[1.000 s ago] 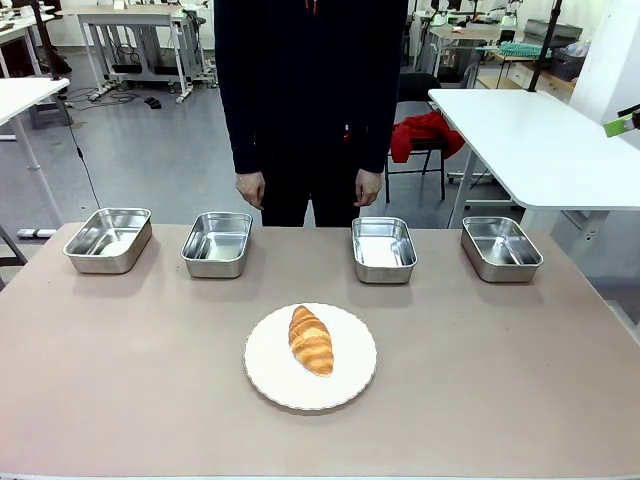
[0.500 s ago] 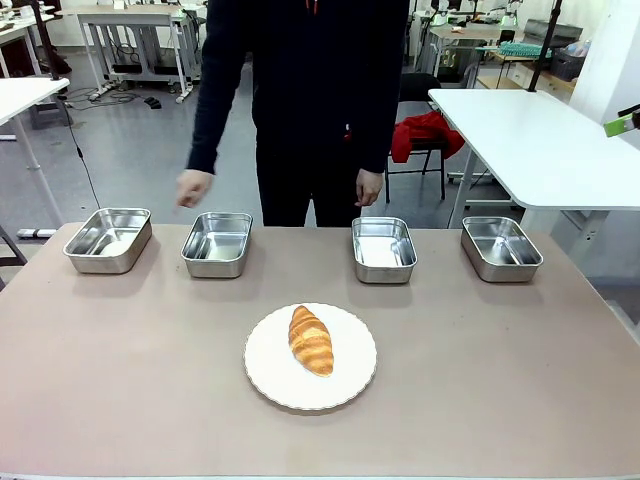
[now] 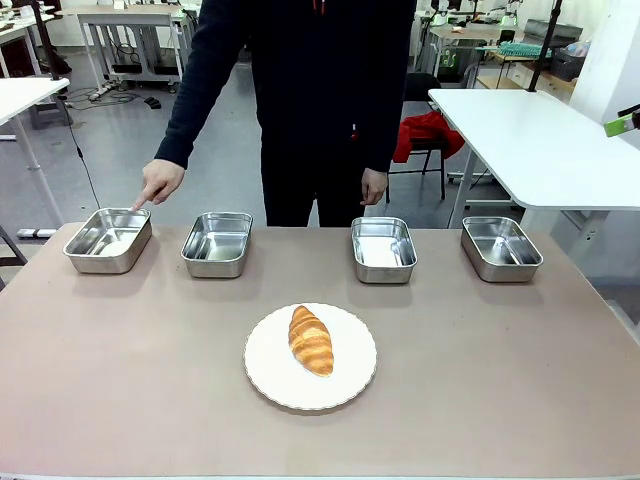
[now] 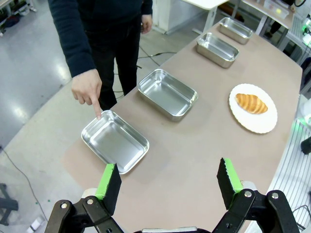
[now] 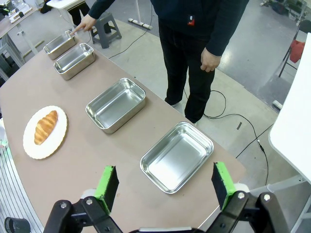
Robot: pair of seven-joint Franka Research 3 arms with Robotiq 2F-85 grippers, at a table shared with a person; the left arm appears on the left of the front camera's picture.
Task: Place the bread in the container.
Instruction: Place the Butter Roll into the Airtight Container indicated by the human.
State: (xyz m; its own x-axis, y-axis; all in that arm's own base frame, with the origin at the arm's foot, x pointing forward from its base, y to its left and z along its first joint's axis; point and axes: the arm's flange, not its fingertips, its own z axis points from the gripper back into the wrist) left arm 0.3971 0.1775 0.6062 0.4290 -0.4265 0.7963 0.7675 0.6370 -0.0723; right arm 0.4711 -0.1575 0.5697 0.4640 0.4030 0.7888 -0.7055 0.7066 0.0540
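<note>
Both released: L claw (image 4: 167, 163), R claw (image 5: 164, 166); bread (image 3: 311, 340) on plate (image 3: 355, 382); finger (image 3: 137, 206) at container (image 3: 105, 262).

Golden-brown ridged croissant (image 3: 311, 340) lies flat on a white plate (image 3: 268, 372), long axis roughly twelve-to-six. Shiny, empty steel pan (image 3: 104, 262) sits upright at its ten o'clock.

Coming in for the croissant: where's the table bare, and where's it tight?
Bare: the wide stretches either side of the plate, the strip between it and the pan row, and the gap between the second pan and third pan. Crowded: the far-left pan and second pan sit close, and the person's hand points at the far-left pan's rim.
</note>
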